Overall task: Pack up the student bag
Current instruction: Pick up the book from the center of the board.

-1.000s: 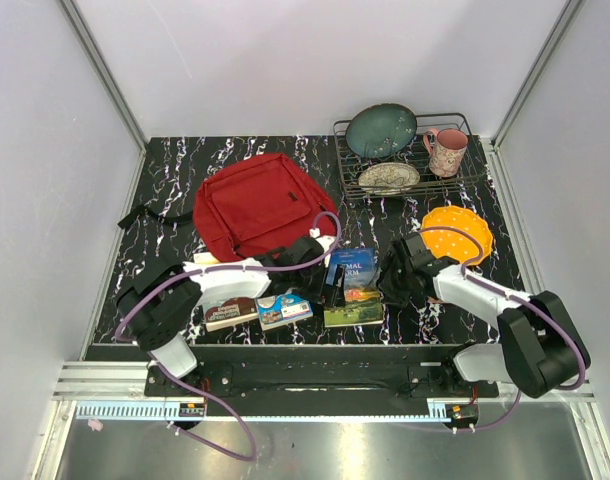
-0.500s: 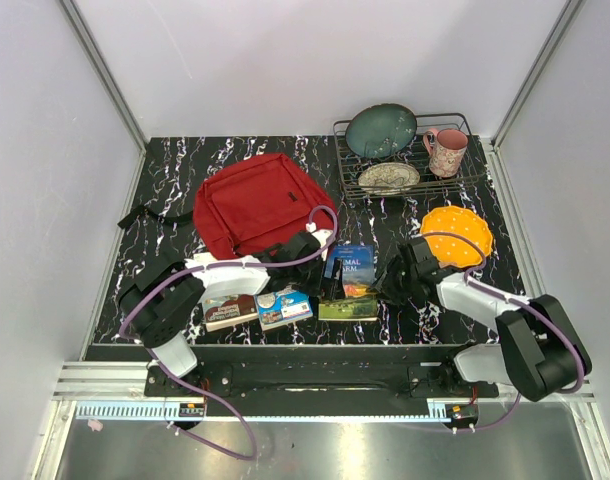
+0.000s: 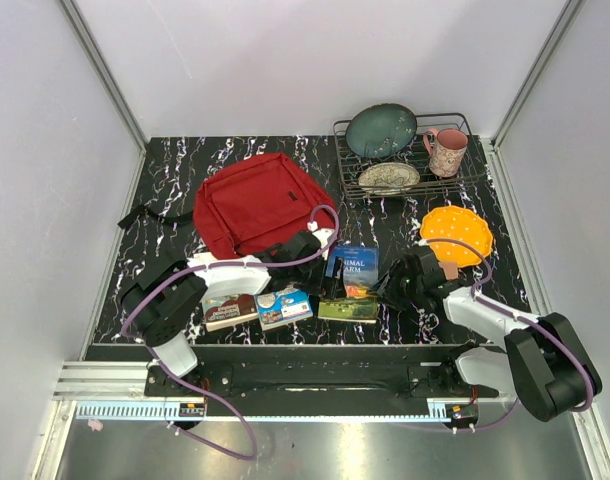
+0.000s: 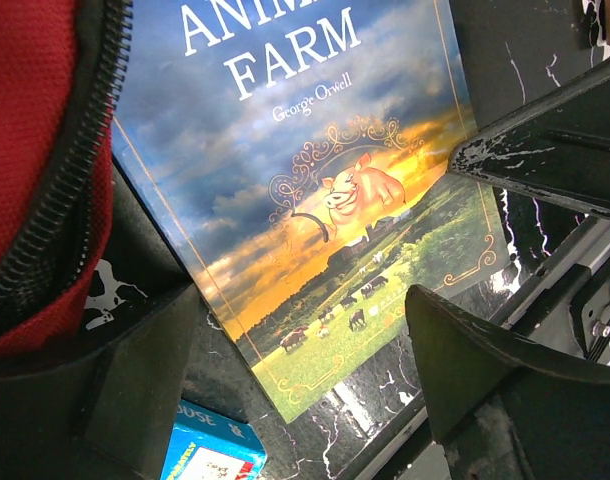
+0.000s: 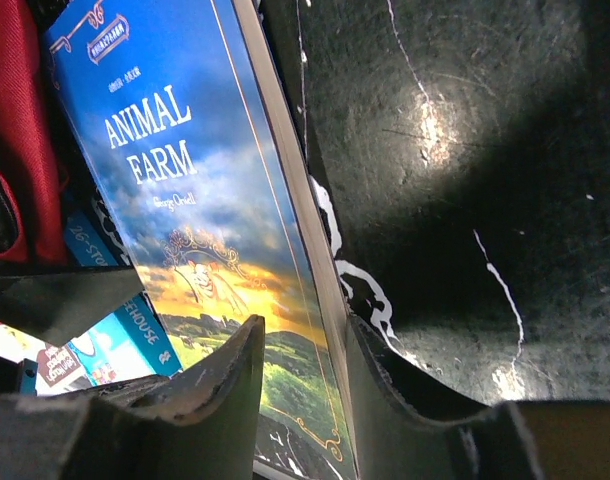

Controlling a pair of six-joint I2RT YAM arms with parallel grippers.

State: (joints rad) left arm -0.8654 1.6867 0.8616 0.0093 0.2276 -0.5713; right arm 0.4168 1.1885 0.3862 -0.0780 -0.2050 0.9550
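The student bag (image 3: 257, 203), a red backpack, lies at the back left of the table; its zip edge (image 4: 25, 150) shows in the left wrist view. The "Animal Farm" book (image 3: 352, 285) lies in front of it, between both arms. My left gripper (image 3: 323, 268) hangs open over the book's near left corner (image 4: 325, 170), with its fingers wide apart (image 4: 295, 300) and nothing held. My right gripper (image 3: 390, 285) is partly open at the book's right edge (image 5: 175, 180). One finger rests on the cover and the other against the page edge (image 5: 305, 325).
A blue book (image 3: 284, 308) and a brown one (image 3: 229, 312) lie near the front edge by the left arm. At the back right, a wire rack (image 3: 465, 170) holds a teal bowl (image 3: 381, 130), a patterned plate (image 3: 388, 178) and a pink mug (image 3: 446, 151). An orange plate (image 3: 457, 232) lies in front of it.
My right gripper has come in to the book's right edge; the book has shifted slightly left. The left gripper has barely moved.
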